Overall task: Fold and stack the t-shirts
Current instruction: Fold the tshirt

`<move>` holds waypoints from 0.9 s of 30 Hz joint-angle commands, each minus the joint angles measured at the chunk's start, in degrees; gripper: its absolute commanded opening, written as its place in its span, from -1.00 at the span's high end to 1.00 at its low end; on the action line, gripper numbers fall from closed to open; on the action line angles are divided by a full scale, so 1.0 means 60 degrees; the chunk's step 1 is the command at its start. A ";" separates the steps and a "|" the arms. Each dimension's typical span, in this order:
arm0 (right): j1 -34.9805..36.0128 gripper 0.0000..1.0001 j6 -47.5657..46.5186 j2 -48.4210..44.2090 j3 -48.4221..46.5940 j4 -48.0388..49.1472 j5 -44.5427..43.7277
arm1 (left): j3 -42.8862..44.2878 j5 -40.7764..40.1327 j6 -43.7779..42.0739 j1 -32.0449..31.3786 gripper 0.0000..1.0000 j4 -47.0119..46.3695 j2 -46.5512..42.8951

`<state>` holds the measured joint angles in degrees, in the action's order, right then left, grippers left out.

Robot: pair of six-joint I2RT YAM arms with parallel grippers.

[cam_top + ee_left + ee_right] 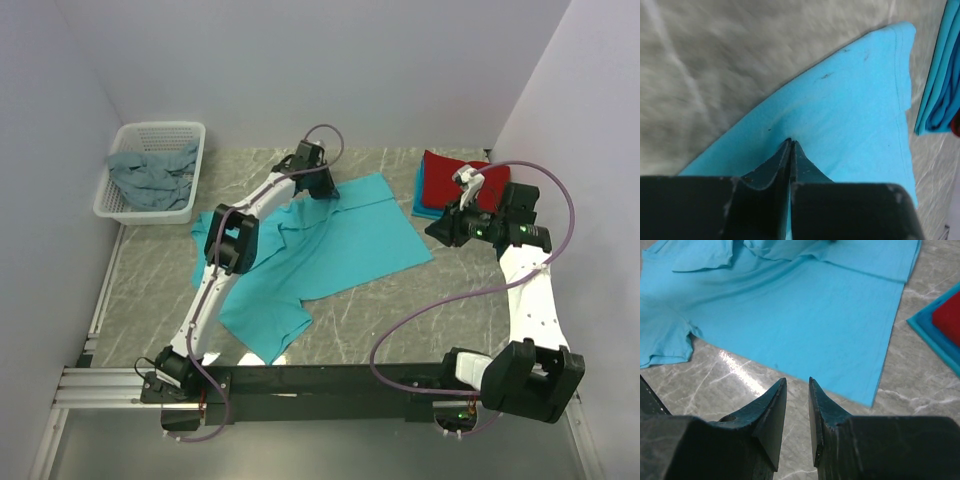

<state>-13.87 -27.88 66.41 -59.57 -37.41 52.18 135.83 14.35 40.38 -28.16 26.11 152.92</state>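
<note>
Turquoise t-shirt (350,250) being folded: left gripper (791,142) closed at its 12 o'clock edge; right gripper (797,382) parted, empty, needed at the 3 o'clock corner.

The turquoise t-shirt (340,245) is soft, matt cloth with stitched hems, lightly creased, as are the red t-shirt (445,180), the turquoise-blue t-shirt (420,205) and the dull grey-blue t-shirt (150,175) in the white perforated plastic basket (165,128). The counter (440,300) is smooth, grey and stone-like with pale veins, glossy enough to throw back a glare. The jaws of the left gripper (791,141) and right gripper (796,380) are dark matt plastic, scuffed pale at the edges; the rail (90,385) looks like brushed metal.
</note>
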 commanded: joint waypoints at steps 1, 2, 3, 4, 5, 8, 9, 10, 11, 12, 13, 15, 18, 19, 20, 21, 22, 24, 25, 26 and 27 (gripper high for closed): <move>-0.0149 0.36 -0.0158 -0.0346 -0.0296 -0.0064 0.0282 | 0.0418 0.0097 0.0183 0.0489 0.81 0.0015 0.0440; -0.0164 0.36 -0.0129 -0.0346 -0.0282 -0.0064 0.0268 | 0.0447 0.0432 0.0213 0.0533 0.77 -0.0117 0.0470; -0.0164 0.36 -0.0129 -0.0332 -0.0252 -0.0064 0.0253 | 0.0665 0.0595 0.0242 0.0577 0.73 -0.0263 0.0543; -0.0164 0.36 -0.0172 -0.0273 -0.0252 -0.0079 0.0267 | 0.0827 0.0771 0.0301 0.0592 0.71 -0.0279 0.0717; -0.0164 0.36 -0.0173 -0.0258 -0.0267 -0.0093 0.0268 | 0.0973 0.0990 0.0330 0.0607 0.69 -0.0294 0.0806; -0.0164 0.36 -0.0231 -0.0127 -0.0252 -0.0123 0.0224 | 0.1034 0.1270 0.0637 0.0607 0.61 -0.0776 0.0880; -0.0164 0.36 -0.0232 -0.0083 -0.0238 -0.0123 0.0180 | 0.1005 0.1474 0.0711 0.0621 0.57 -0.1111 0.0880; -0.0164 0.36 -0.0275 0.0034 -0.0238 -0.0137 0.0136 | 0.1004 0.1577 0.0856 0.0622 0.53 -0.1259 0.0866; -0.0164 0.35 -0.0304 0.0107 -0.0238 -0.0166 0.0150 | 0.1062 0.1810 0.0887 0.0622 0.48 -0.1406 0.0837; -0.0121 0.35 -0.0377 0.0195 -0.0267 -0.0268 0.0165 | 0.1280 0.2045 0.0873 0.0651 0.39 -0.1451 0.0778; -0.0062 0.35 -0.0465 0.0428 -0.0310 -0.0327 0.0049 | 0.1326 0.2148 0.0756 0.0665 0.34 -0.1494 0.0502; 0.0374 0.35 -0.0481 0.0722 -0.0514 -0.0342 -0.0316 | 0.0818 0.2252 0.0624 0.0825 0.25 -0.1728 -0.0127; 0.1195 0.35 -0.0422 0.1497 -0.1113 -0.0050 -0.1925 | -0.0018 0.2252 0.0200 0.1191 0.14 -0.1891 -0.1767; 0.1822 0.35 -0.0596 0.2051 -0.1363 -0.0020 -0.2321 | -0.0195 0.2223 -0.0178 0.1294 0.12 -0.1803 -0.2583; 0.2089 0.35 -0.0656 0.2361 -0.1641 0.0067 -0.3195 | -0.0414 0.2150 -0.0385 0.1397 0.09 -0.1571 -0.3041; 0.2266 0.35 -0.0700 0.2741 -0.2325 0.0097 -0.3552 | -0.0895 0.2004 -0.0648 0.1572 0.03 -0.1380 -0.3495; 0.2833 0.37 -0.0758 0.3586 -0.2753 0.0082 -0.3817 | -0.1147 0.1481 -0.1405 0.1632 -0.01 -0.1146 -0.4428; 0.3247 0.40 -0.0875 0.4571 -0.4333 -0.0151 -0.4739 | -0.2356 0.0456 -0.2331 0.1676 -0.07 -0.0369 -0.5516; 0.3640 0.47 -0.0949 0.5576 -0.4919 -0.0239 -0.5076 | -0.3061 -0.0811 -0.3119 0.1676 -0.10 -0.0367 -0.6797; 0.3876 0.51 -0.1007 0.6094 -0.6042 -0.0370 -0.5384 | -0.3895 -0.1288 -0.3373 0.1676 -0.15 -0.0773 -0.7535; 0.4067 0.59 -0.1066 0.6621 -0.6647 -0.0444 -0.6068 | -0.5672 -0.1858 -0.3579 0.1720 -0.27 -0.1111 -0.8282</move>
<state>7.14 -32.29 99.74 -89.17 -39.46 27.53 114.83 15.84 29.58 -17.74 21.54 118.91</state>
